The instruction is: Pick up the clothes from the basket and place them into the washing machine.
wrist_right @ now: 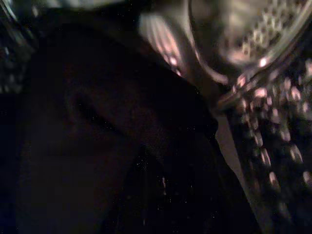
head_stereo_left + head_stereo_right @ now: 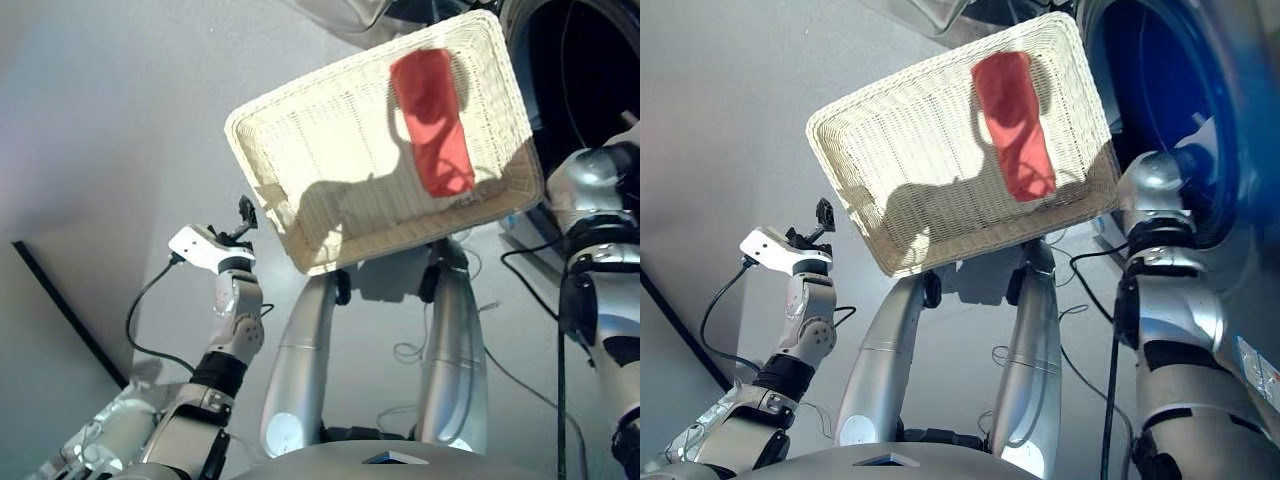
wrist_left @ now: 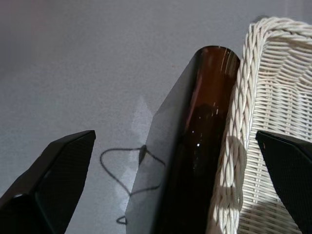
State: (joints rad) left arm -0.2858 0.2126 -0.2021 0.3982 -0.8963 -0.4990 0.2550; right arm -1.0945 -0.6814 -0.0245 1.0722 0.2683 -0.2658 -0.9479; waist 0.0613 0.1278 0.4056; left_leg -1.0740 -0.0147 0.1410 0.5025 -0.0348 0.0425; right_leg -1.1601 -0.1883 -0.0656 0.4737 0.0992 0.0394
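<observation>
My left gripper (image 3: 175,185) stands with its fingers (image 3: 58,175) spread wide and the woven rim between them, at the basket's (image 2: 300,130) left corner, but not closed on it as far as I can see. My right arm reaches into the drum opening of the washing machine (image 2: 1160,90), so the head views hide that gripper. Its wrist camera gives me a dark cloth (image 1: 112,136) filling most of the frame against the perforated drum wall (image 1: 273,146) (I cannot tell whether the fingers are closed on it or apart). In the basket I see one piece only, the red cloth (image 2: 432,120), lying lengthwise toward the right end, near the edge closest to the machine.
</observation>
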